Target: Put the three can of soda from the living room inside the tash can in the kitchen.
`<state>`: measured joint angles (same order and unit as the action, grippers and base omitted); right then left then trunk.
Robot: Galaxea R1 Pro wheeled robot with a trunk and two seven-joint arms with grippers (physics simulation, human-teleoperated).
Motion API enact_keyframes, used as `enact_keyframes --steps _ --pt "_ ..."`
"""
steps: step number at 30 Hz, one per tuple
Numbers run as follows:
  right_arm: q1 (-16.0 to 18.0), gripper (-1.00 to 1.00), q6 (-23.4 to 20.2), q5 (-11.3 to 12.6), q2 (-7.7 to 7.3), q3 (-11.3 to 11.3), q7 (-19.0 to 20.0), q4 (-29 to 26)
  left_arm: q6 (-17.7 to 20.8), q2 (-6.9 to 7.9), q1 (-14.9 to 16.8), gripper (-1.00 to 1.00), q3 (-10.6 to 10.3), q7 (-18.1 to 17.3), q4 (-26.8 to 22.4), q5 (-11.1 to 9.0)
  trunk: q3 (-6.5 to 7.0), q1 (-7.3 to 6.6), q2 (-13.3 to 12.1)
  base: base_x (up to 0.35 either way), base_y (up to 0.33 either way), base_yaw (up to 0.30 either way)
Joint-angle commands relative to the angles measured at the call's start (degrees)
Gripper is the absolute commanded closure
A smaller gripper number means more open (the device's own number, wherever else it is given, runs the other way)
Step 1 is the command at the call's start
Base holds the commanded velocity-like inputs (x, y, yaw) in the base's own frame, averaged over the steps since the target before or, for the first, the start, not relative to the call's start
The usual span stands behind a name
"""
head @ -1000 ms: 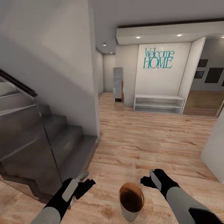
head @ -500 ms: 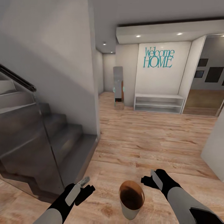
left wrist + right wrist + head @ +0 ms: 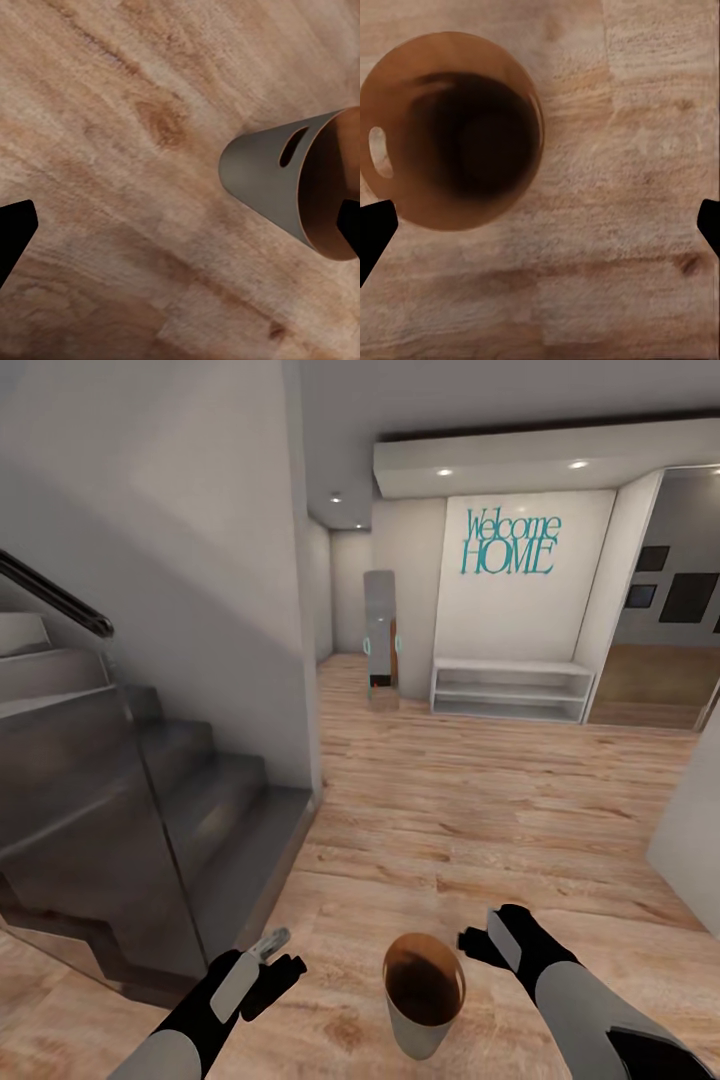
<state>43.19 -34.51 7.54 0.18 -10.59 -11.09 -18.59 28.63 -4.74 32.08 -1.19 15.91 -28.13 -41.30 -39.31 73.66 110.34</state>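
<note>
Hallway with wood floor (image 3: pixel 480 800), stairs (image 3: pixel 150 790) leftward. Bin (image 3: pixel 423 993) stands upright between the arms, likely staged for carrying; no cans visible. Left gripper (image 3: pixel 272 957) and right gripper (image 3: pixel 478 940) spread, empty, flanking it.

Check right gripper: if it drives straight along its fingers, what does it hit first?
Probably bare wood floor. The right gripper points down beside the trash can, whose open mouth sits off to one side of the line between the fingertips. Depth is unclear, so the can's rim could be grazed.
</note>
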Motion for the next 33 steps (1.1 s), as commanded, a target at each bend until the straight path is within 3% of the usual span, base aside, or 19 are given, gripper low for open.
enact_keyframes --steps 1,7,15,25,33 --pt "0.0 -1.00 0.0 0.0 0.00 0.0 -0.7 0.0 0.0 -0.02 0.0 -1.00 0.0 0.0 0.0 0.0 -0.18 0.23 0.4 0.000 0.000 0.000" --pt "0.0 -1.00 0.1 -0.1 0.05 0.1 -1.7 0.0 -0.1 -0.09 0.0 -1.00 0.0 0.0 -0.2 0.1 -1.26 1.54 2.8 0.000 0.000 0.000" --pt "0.0 -1.00 0.0 -0.1 0.00 0.1 -1.8 0.0 -0.1 -0.07 -0.2 -1.00 -0.1 -0.3 0.0 0.2 -1.26 1.54 2.8 0.004 0.000 0.000" --pt "0.0 -1.00 0.0 0.0 0.05 0.1 -1.8 0.0 -1.7 -0.01 -1.5 -1.00 -5.6 -2.0 0.3 0.8 -1.26 1.54 2.8 0.231 0.000 0.000" --pt "0.0 -1.00 0.0 0.1 0.00 0.1 -1.8 0.3 -1.8 -0.07 -1.5 -1.00 -5.9 -1.9 0.0 0.3 -1.26 1.54 2.8 0.261 0.000 0.000"
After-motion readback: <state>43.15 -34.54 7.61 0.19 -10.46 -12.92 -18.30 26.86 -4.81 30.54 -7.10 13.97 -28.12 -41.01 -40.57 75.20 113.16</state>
